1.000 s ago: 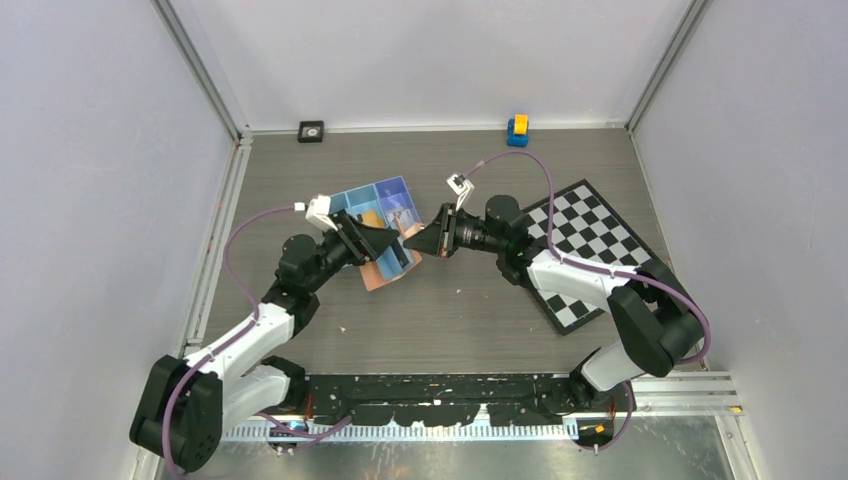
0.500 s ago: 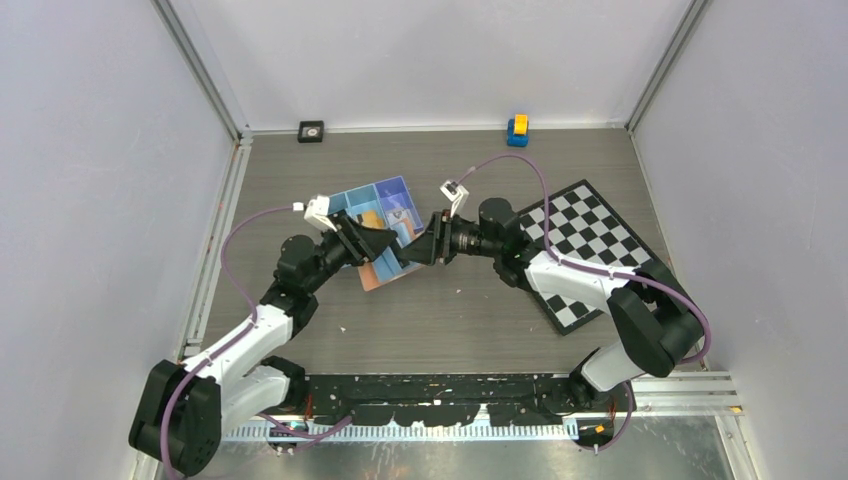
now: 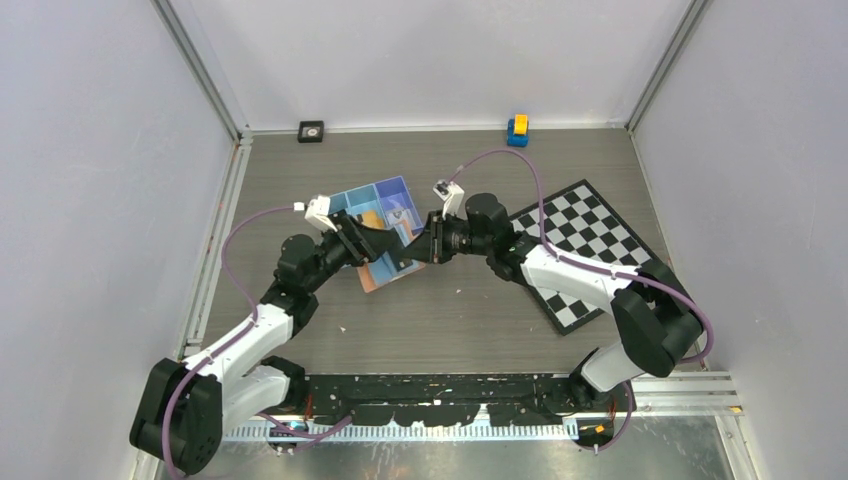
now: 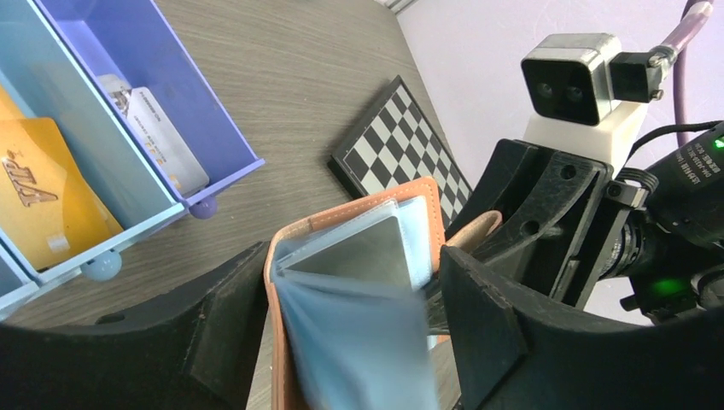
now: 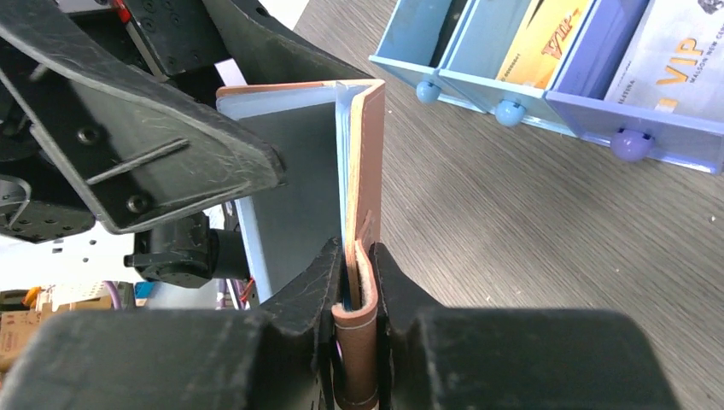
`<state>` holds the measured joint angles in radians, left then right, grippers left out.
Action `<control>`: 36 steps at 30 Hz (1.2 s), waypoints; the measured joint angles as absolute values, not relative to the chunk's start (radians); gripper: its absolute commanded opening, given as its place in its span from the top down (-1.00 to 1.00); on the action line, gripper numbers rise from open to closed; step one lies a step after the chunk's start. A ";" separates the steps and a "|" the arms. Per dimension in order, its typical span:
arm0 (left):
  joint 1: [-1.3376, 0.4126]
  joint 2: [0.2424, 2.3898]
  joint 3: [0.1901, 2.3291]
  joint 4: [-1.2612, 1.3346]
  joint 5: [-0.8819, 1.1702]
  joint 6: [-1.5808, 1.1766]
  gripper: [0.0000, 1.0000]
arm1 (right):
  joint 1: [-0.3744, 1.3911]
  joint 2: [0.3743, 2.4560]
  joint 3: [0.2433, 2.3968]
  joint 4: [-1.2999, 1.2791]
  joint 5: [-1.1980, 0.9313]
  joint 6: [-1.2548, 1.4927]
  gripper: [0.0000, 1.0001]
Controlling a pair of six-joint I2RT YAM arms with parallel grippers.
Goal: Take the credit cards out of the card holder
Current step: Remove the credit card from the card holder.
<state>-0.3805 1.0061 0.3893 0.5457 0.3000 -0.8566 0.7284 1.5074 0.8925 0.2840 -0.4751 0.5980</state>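
Observation:
The tan card holder (image 3: 378,272) hangs open above the table, between both grippers. My left gripper (image 3: 385,250) is open around its width; in the left wrist view (image 4: 354,265) the leather rim (image 4: 359,209) and blurred clear sleeves sit between the fingers. A dark grey credit card (image 4: 376,252) lies in a sleeve. My right gripper (image 5: 354,252) is shut on the other leather cover (image 5: 369,171). The grey card (image 5: 290,171) faces it. An orange card (image 5: 542,34) and a pale card (image 5: 674,60) lie in the blue tray (image 3: 350,200).
The blue divided tray stands just behind the card holder. A checkered board (image 3: 585,250) lies under the right arm. A small yellow and blue object (image 3: 517,130) and a small black object (image 3: 311,131) sit by the back wall.
My right gripper has moved down a little and stayed closed on the card holder's cover. My left gripper has opened a little wider around the card holder.

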 measured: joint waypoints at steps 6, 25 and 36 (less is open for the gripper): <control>-0.382 1.006 0.390 0.546 0.318 -0.859 -0.68 | 0.731 1.508 0.894 0.261 -0.448 0.600 0.99; -0.382 1.006 0.390 0.548 0.326 -0.857 0.12 | 0.544 1.508 0.780 0.533 -0.557 0.868 0.99; -0.382 1.004 0.390 0.547 0.322 -0.855 1.00 | 0.534 1.508 0.769 0.596 -0.590 0.914 0.60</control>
<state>-0.3820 1.0039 0.3904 0.5472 0.3222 -0.8547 0.5339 1.5078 0.7689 0.5964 -0.5903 0.9142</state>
